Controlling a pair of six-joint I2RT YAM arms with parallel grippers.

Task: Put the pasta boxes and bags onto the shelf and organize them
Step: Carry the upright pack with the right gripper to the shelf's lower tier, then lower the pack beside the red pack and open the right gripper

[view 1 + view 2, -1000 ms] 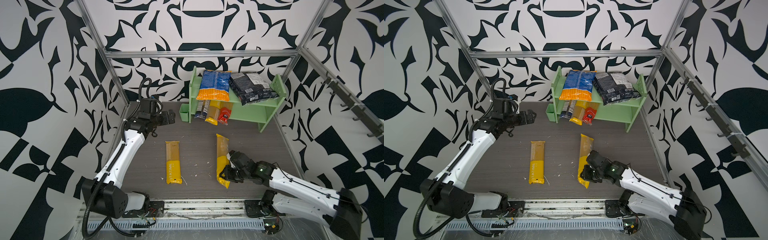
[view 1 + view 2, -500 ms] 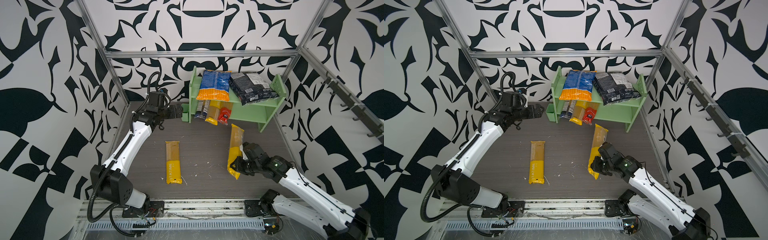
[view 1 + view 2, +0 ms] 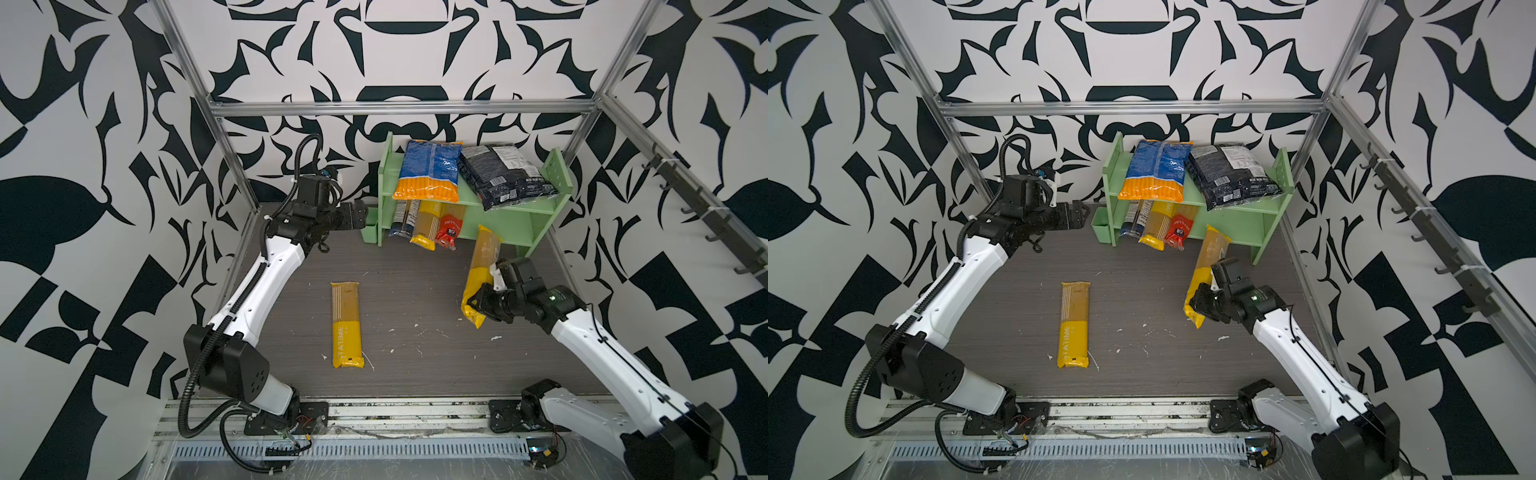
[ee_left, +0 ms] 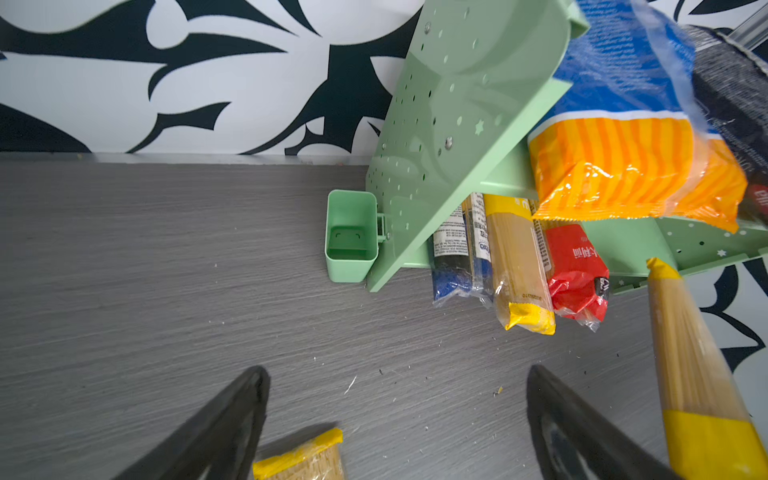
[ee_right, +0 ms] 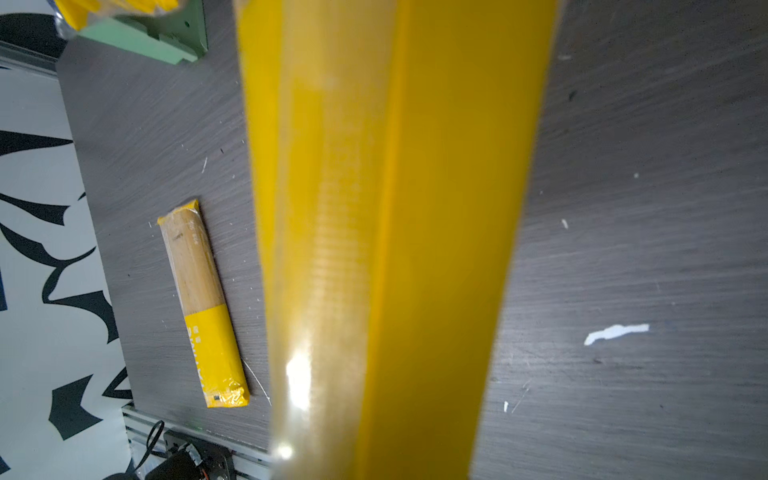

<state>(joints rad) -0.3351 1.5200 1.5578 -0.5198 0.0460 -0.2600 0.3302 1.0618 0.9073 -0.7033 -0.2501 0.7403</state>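
Grey tabletop (image 3: 415,291), green shelf (image 3: 555,170) at one o'clock. The right gripper (image 3: 478,297) clamps a yellow spaghetti pack (image 3: 482,257); the left gripper (image 3: 359,214), at eleven, gapes empty.

Blurred, ends cut off, the held pack (image 5: 395,249) fills the right wrist view, hiding the right gripper's (image 3: 478,298) jaws. At the table's (image 3: 415,282) 12 o'clock, the shelf's (image 3: 555,174) upper tier hides three packs' (image 3: 426,222) far ends.

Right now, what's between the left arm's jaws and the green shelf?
A little green cup, clipped to the side panel of the shelf. Both top views show it, and the left wrist view too.
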